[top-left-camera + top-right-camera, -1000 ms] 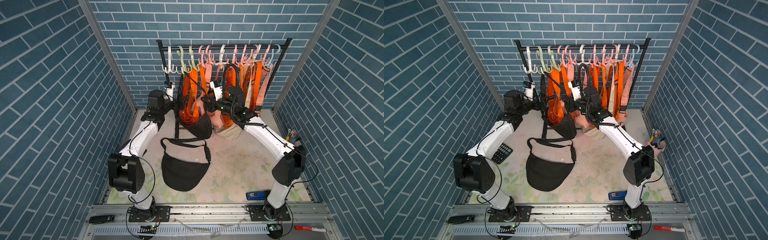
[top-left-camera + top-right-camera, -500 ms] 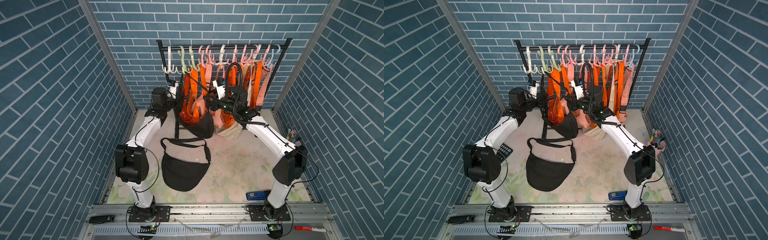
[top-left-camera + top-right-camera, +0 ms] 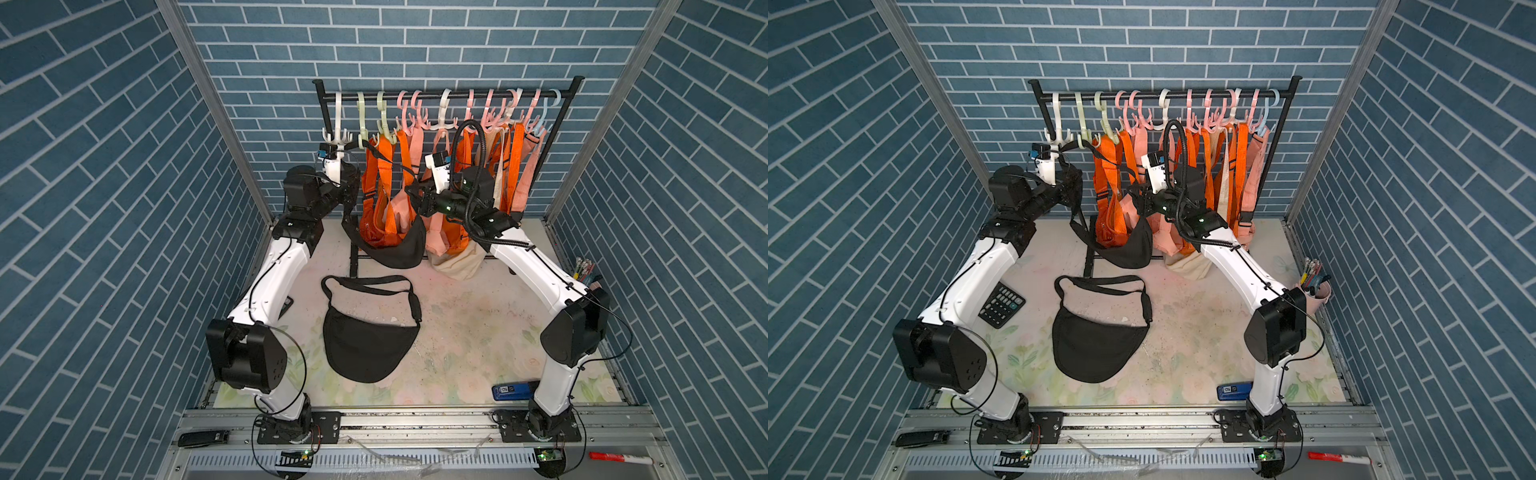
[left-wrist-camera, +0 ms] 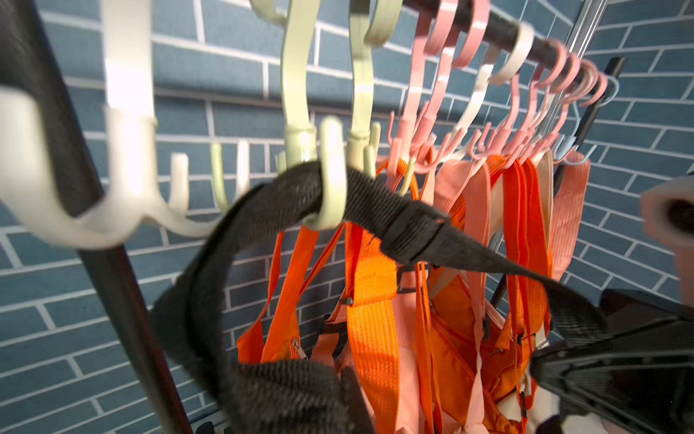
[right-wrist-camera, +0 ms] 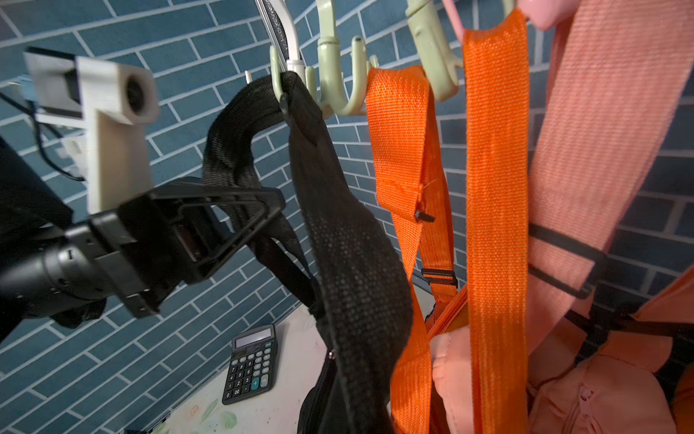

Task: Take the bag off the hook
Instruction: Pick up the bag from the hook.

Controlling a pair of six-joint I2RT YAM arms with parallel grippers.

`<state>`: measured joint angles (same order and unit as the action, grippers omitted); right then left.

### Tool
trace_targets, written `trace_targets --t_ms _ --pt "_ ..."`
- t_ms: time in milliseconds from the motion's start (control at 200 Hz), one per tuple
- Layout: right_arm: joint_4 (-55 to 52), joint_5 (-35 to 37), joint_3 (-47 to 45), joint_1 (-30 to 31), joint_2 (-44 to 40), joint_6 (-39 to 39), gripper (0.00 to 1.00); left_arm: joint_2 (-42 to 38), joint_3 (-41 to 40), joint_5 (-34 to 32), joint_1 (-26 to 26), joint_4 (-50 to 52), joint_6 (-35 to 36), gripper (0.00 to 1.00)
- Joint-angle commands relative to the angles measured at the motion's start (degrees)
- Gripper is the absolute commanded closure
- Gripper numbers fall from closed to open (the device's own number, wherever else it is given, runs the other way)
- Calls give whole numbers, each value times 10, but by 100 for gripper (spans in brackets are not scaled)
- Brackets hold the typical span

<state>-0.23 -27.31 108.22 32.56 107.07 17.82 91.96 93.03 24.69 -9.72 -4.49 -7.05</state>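
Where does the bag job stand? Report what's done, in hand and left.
Done, it seems: one black bag lies flat on the table. In hand: left gripper and right gripper are shut on the hanging bag's strap, looped over a pale green hook. Left: lift that strap clear of the hook.

Bag strap and white hook appear blurred.

Robot lab test cell: printed blue-brick wall panels on alu posts, 2 robot arms bolted to a metal rail, floral mat for floor, small rack w/ plastic hooks.
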Motion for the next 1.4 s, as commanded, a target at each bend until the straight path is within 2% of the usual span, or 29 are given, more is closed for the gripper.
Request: trace_targets --t_ms 0,205,450,610,755,1100,1395 --pt "8 -6 31 0 19 25 100 -14 27 -26 2 25 -1 100" --pt "3 -12 89 1 56 46 100 -14 91 -60 4 81 15 100" --pt "-58 -20 236 0 134 51 100 33 180 -81 6 116 6 100" --pt "-82 -13 288 -5 152 46 100 97 297 -77 11 182 11 100" --pt "-82 -6 296 -13 153 53 100 145 381 -72 13 211 10 100" --pt "-94 -6 311 -36 162 76 100 170 416 -56 21 200 -5 100" --pt "-75 -24 267 -38 121 82 100 116 387 -20 21 159 -19 100"
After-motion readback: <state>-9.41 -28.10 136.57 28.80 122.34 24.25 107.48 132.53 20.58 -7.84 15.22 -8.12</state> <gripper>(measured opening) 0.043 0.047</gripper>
